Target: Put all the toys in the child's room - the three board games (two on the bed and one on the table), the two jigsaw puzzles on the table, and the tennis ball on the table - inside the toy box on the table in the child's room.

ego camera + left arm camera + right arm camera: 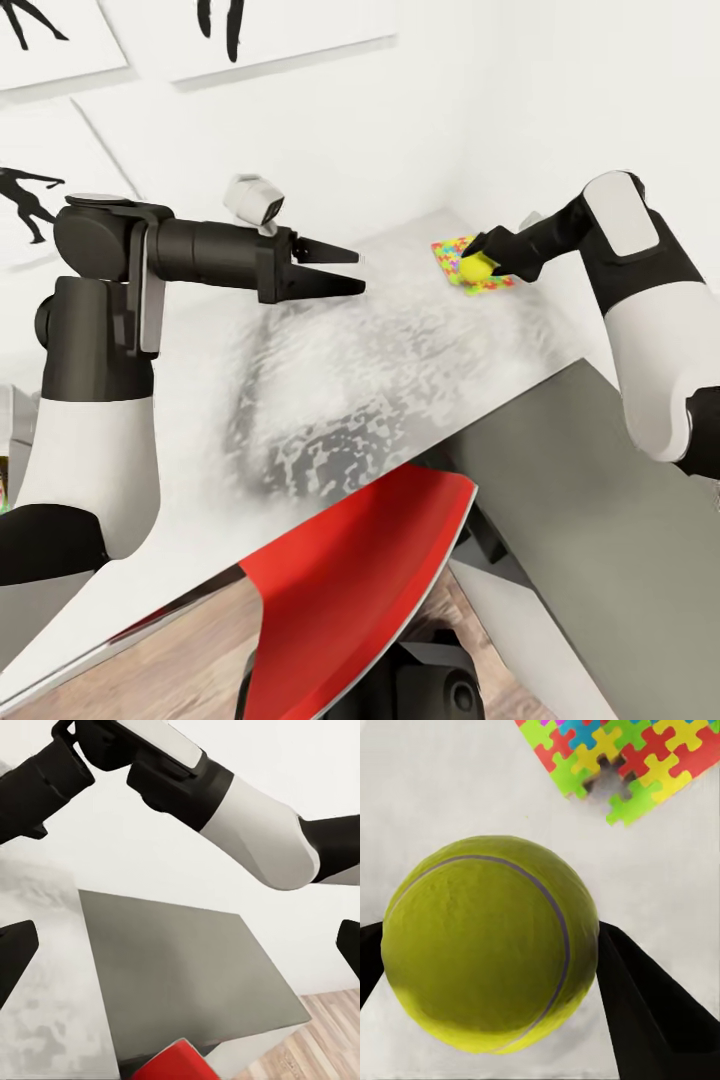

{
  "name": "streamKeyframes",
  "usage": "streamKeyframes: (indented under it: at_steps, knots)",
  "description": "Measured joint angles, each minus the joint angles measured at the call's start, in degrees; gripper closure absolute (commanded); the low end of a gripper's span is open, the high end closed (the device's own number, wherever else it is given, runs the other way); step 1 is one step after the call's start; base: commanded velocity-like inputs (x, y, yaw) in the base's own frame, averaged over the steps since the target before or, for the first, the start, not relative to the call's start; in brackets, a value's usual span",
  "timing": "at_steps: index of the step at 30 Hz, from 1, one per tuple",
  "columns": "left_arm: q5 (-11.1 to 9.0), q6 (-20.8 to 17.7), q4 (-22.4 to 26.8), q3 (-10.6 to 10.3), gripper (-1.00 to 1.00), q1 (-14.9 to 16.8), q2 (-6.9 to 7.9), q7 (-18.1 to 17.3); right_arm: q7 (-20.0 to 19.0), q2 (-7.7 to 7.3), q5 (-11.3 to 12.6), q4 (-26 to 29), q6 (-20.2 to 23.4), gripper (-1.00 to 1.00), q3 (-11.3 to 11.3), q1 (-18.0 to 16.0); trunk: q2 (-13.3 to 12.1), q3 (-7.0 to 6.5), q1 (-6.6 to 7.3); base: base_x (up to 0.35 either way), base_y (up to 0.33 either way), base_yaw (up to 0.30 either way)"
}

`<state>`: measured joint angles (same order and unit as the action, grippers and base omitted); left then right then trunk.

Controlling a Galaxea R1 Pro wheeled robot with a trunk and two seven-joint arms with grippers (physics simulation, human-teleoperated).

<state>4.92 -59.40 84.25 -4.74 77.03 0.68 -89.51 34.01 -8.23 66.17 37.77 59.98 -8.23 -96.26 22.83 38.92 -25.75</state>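
The long pale counter (pixel 330 400) runs from the near left to the far right corner of the white-walled room, its top mottled grey. At its near right stands a lower cabinet (pixel 600 540) with a dark grey top, and a red chair (pixel 370 590) sits tucked under the counter's near edge, over the wood floor (pixel 130 690). Black silhouette prints (pixel 30 195) hang on the far wall at the left.

The left arm reaches across the counter's far left part, and its pincer (pixel 335 268) hangs above the surface with the two dark fingers spread wide and nothing between them. The right arm stretches to the far right end, where the right pincer (pixel 480 260) is closed around the tennis ball (pixel 487 941); the right wrist view shows a dark finger (pixel 652 1012) pressed against each side of the ball. The ball seems to be just above the counter, though whether it touches is hard to tell. A jigsaw puzzle (pixel 462 262) lies flat at that far right end, just beside and partly behind the ball.
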Motion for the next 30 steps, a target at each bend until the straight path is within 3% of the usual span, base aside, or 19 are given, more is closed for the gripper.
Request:
streamKeyframes:
  at_steps: [4, 8, 30]
  knots:
    - [0.0, 0.0, 0.0, 0.0, -1.00, 0.0, 0.39, 0.0, 0.0, -0.10, 5.6, 0.3, 0.0, 1.00, -0.3, 1.3, 0.0, -0.38, 0.00, 0.000, 0.000, 0.082]
    - [0.0, 0.0, 0.0, 0.2, -1.00, 0.0, 0.58, 0.0, 0.0, -0.48, 8.8, 0.4, 0.0, 1.00, -0.3, 1.9, 0.0, -0.76, 0.00, 0.000, 0.000, 0.082]
    - [0.0, 0.0, 0.0, 0.4, -1.00, 0.0, 1.52, 0.0, -0.4, 0.21, 9.7, 1.2, 0.0, 1.00, -0.4, 3.2, 0.0, -2.86, 0.00, 0.000, 0.000, 0.082]
